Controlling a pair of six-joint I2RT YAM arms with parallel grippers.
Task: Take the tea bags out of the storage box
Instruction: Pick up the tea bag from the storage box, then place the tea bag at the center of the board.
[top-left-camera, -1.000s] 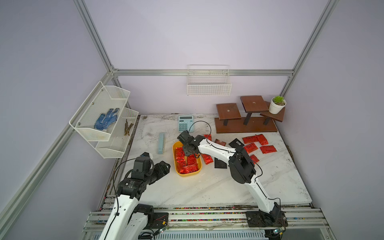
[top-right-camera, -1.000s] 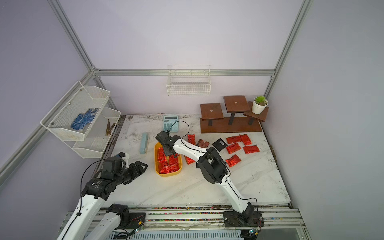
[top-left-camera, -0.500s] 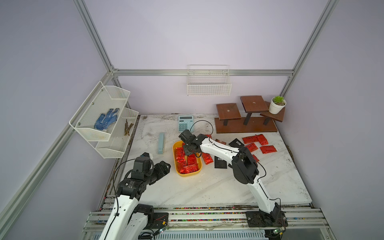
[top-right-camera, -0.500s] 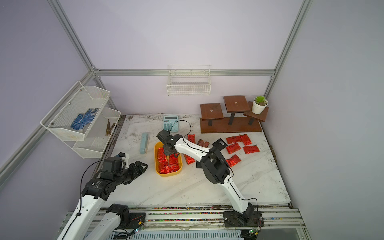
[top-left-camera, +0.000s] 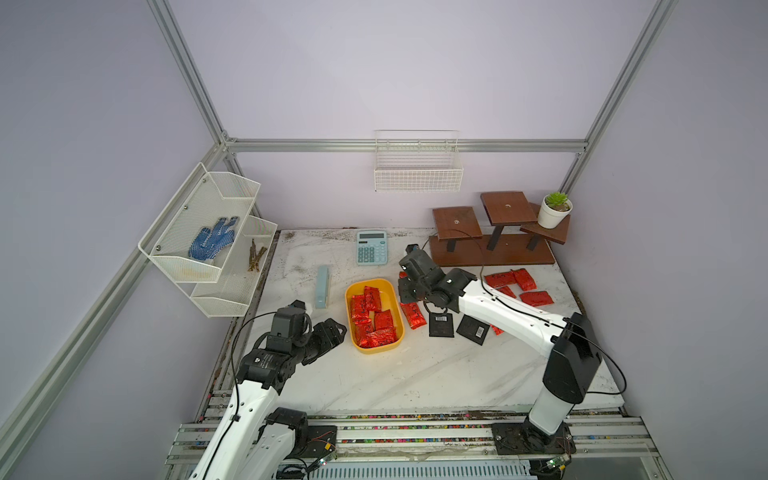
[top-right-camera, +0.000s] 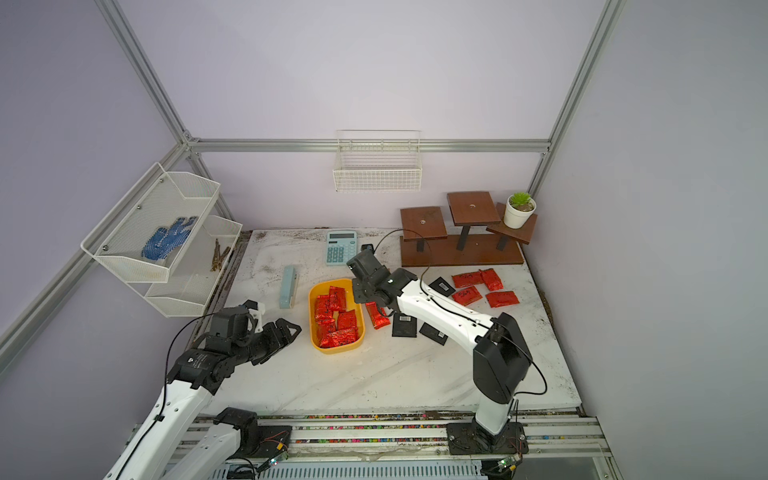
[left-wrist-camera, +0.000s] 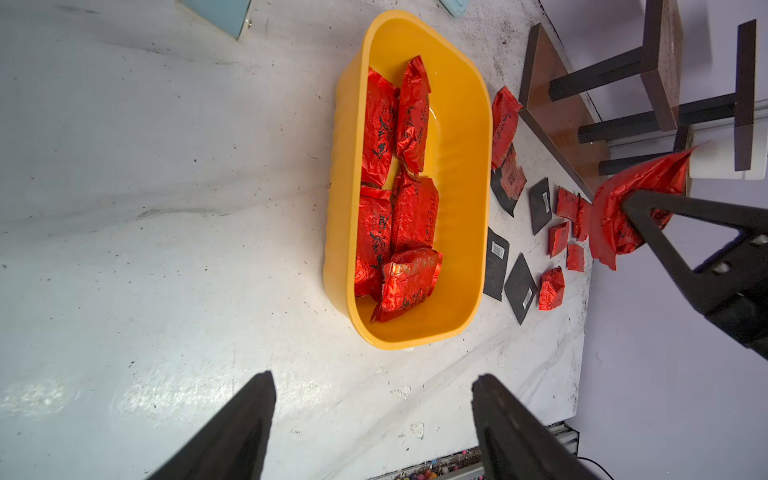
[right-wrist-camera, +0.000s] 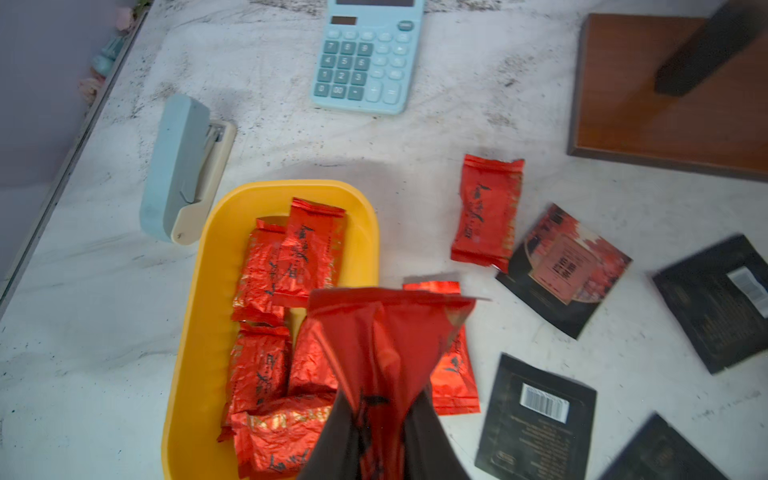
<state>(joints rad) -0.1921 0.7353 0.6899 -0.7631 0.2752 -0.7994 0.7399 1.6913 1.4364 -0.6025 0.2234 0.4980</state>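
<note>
— Scanning the table (top-left-camera: 415, 374): where's the storage box (top-left-camera: 376, 348)?
— Just ahead of the left gripper (left-wrist-camera: 374, 376), whose jaws stand wide and empty. Red tea bags (left-wrist-camera: 411, 216) lie inside it.
— And the right gripper (right-wrist-camera: 376, 405)?
— Just beside the box, clamped on one red sachet (right-wrist-camera: 386, 328), clear of the tabletop. Around and below it, black sachets (right-wrist-camera: 536, 415) and more red ones lie loose outside the box.

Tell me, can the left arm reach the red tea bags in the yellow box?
Probably yes. The left claw hangs open just beside the storage box, nothing lies between them, and the tea bags inside are uncovered.
</note>
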